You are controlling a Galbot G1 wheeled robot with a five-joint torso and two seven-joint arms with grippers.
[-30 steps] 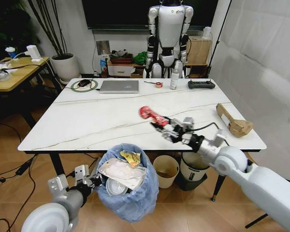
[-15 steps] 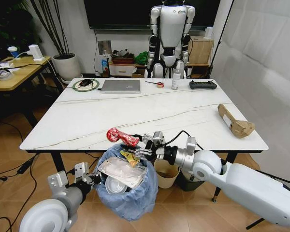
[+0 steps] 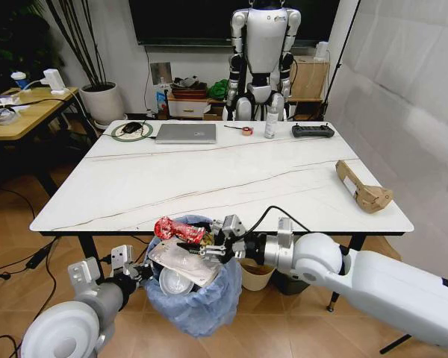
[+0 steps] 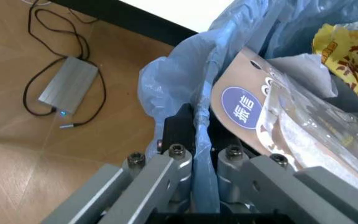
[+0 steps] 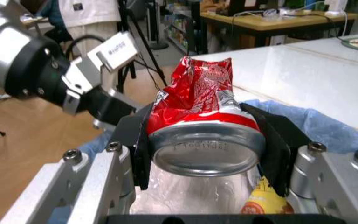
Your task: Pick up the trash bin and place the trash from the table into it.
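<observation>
Our right gripper pinches a crushed red can over the bin (nearly full); a brown bag waits at three o'clock on the table.

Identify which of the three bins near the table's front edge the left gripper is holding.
The trash bin lined with the bulging light-blue bag: the left gripper clamps its rim. The cream bucket and the dark bin stand untouched under the table.

Red can (silver base), light-blue bin bag

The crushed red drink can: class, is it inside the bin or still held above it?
Held above: the right gripper clamps the crushed red can over the blue-bagged trash bin.
</observation>
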